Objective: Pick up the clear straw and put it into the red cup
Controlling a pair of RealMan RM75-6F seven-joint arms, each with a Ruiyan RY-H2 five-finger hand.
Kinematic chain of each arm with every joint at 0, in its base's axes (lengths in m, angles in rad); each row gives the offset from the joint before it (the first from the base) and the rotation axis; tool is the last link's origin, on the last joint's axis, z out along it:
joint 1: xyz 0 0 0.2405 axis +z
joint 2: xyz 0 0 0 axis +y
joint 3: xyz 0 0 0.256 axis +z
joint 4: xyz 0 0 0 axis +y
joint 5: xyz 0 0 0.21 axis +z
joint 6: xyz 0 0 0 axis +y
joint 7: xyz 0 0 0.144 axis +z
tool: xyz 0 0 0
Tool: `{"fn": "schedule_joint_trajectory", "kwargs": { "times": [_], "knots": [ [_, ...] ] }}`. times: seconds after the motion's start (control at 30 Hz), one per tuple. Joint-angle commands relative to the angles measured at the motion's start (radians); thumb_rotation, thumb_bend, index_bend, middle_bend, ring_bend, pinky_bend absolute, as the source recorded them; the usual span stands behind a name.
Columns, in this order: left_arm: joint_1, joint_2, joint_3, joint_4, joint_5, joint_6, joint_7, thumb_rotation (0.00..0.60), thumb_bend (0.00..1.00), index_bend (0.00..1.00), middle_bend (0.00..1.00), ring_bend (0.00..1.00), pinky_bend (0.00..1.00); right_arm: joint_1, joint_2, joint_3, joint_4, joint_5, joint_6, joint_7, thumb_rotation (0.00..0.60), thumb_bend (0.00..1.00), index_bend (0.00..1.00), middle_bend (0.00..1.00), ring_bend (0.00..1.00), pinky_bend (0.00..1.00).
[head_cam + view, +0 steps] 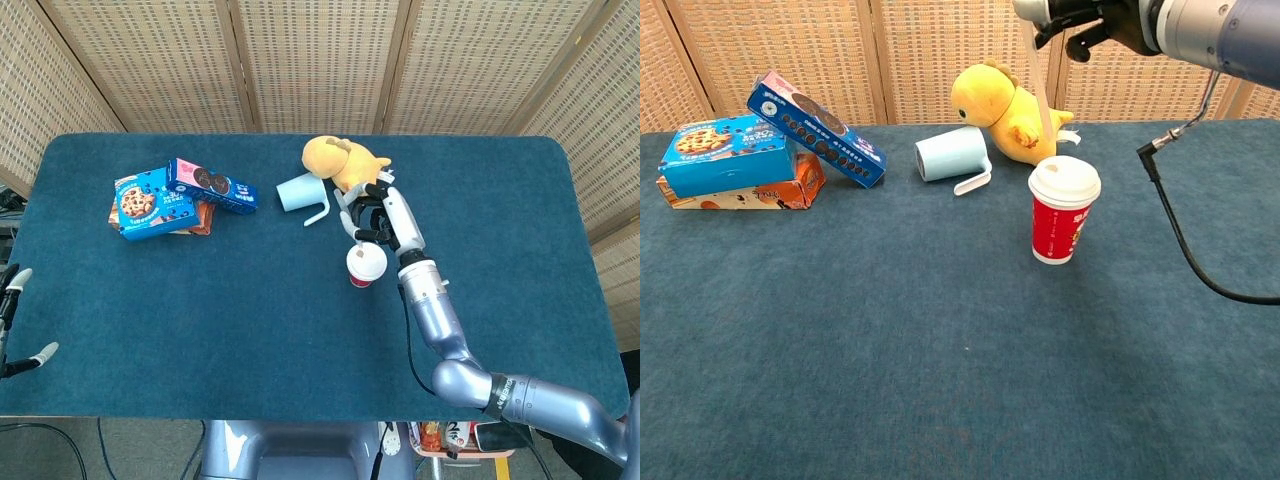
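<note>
Blue surface [200, 330] carrying everything. Right robot hand [372, 215] raised above the cup [1064, 211], clamped on the straw [1038, 85], kept near-vertical, likely to line its tip up with the lid hole. Left robot hand [12, 320] at the left edge, fingers apart, idle. Straw tip just above lid, not yet in
</note>
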Motion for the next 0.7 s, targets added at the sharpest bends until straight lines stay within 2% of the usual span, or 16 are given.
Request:
{"fn": "schedule_joint_trajectory", "kwargs": {
  "times": [0.03, 0.4, 0.7],
  "knots": [
    [0.0, 0.021, -0.002, -0.032, 0.004, 0.005, 0.021, 0.6, 0.18, 0.0, 0.0, 0.0, 0.0, 0.014, -0.006, 0.009, -0.001, 0.002, -0.005, 0.001, 0.6, 0.54, 0.78, 0.77, 0.58, 0.84],
    [0.002, 0.057, -0.011, -0.086, -0.012, 0.012, 0.052, 0.6, 0.18, 0.0, 0.0, 0.0, 0.0, 0.068, -0.036, -0.003, 0.035, -0.002, -0.008, -0.046, 0.6, 0.54, 0.78, 0.77, 0.58, 0.84],
    [0.007, 0.058, -0.007, -0.077, -0.017, 0.011, 0.043, 0.6, 0.18, 0.0, 0.0, 0.0, 0.0, 0.075, -0.053, -0.032, 0.088, -0.013, -0.006, -0.063, 0.6, 0.54, 0.78, 0.77, 0.58, 0.84]
  ]
}}
